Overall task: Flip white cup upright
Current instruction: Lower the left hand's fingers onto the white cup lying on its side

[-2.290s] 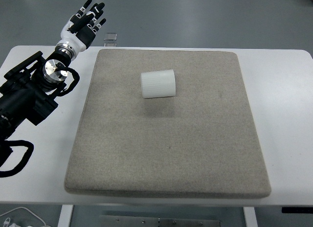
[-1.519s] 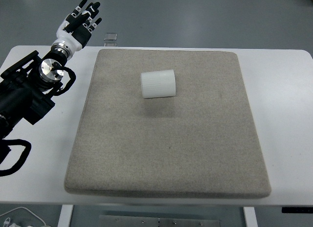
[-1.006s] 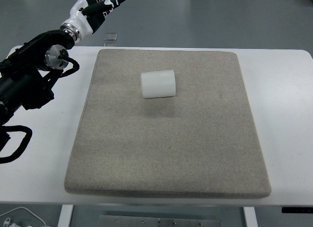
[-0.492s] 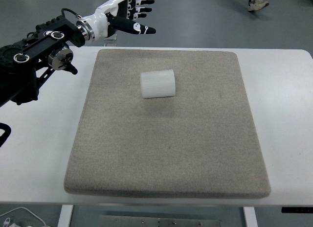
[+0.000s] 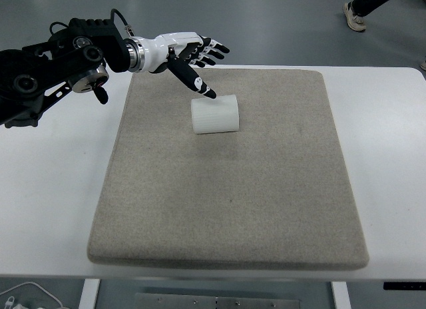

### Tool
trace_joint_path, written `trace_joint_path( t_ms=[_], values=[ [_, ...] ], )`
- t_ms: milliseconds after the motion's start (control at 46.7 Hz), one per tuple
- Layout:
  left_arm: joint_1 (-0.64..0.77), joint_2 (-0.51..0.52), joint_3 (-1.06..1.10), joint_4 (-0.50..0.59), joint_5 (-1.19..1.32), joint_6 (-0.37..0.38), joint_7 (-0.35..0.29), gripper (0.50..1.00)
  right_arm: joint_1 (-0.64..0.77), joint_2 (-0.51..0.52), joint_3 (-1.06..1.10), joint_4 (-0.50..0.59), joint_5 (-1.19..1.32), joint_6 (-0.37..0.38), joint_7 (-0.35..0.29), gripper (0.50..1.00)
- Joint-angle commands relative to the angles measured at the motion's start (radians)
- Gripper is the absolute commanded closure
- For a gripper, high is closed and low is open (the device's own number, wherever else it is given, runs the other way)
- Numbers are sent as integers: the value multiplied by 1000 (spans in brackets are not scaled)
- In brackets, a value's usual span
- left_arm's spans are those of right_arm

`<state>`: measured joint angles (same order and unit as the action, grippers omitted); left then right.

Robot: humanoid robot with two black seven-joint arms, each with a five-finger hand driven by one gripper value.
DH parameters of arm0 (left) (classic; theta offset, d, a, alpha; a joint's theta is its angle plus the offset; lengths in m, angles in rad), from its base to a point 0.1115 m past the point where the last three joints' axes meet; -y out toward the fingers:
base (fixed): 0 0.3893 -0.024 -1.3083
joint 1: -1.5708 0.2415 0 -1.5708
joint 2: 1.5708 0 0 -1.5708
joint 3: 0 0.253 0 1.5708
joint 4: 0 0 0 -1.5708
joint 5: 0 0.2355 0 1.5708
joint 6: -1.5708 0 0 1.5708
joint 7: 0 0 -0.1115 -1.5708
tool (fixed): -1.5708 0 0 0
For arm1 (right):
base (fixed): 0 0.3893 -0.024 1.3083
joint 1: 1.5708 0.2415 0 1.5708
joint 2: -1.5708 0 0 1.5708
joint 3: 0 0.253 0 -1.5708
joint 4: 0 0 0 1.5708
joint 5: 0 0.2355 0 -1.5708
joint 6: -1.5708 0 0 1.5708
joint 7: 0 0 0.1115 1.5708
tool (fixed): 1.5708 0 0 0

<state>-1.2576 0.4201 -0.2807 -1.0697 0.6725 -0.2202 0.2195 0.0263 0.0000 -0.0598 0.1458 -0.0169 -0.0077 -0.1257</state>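
A white ribbed cup (image 5: 215, 114) lies on its side on the grey felt mat (image 5: 226, 189), in the mat's upper middle part. My left hand (image 5: 197, 59) reaches in from the upper left and hovers just above and behind the cup. Its fingers are spread and hold nothing. The thumb tip (image 5: 208, 93) points down at the cup's upper left edge, close to it; whether it touches I cannot tell. The right arm does not show.
The mat covers most of a white table (image 5: 386, 156). The black left forearm (image 5: 53, 66) crosses the table's upper left corner. A person's shoe and leg (image 5: 363, 6) show on the floor at the top right. A cable lies at the bottom left (image 5: 26, 292).
My left hand has swung right and toward me, from beyond the table's far edge to just over the cup. The cup has not moved.
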Motion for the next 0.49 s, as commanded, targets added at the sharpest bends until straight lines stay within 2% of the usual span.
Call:
trace_joint_path(
  t_ms=[0,471],
  values=[
    [-25,-4,38,-9,1,8,18,525,0,0,0,0,0,0,0,570],
    [-62,-72,149,51,99,21,26,516,0,0,0,1,0,0,0,570]
  ],
)
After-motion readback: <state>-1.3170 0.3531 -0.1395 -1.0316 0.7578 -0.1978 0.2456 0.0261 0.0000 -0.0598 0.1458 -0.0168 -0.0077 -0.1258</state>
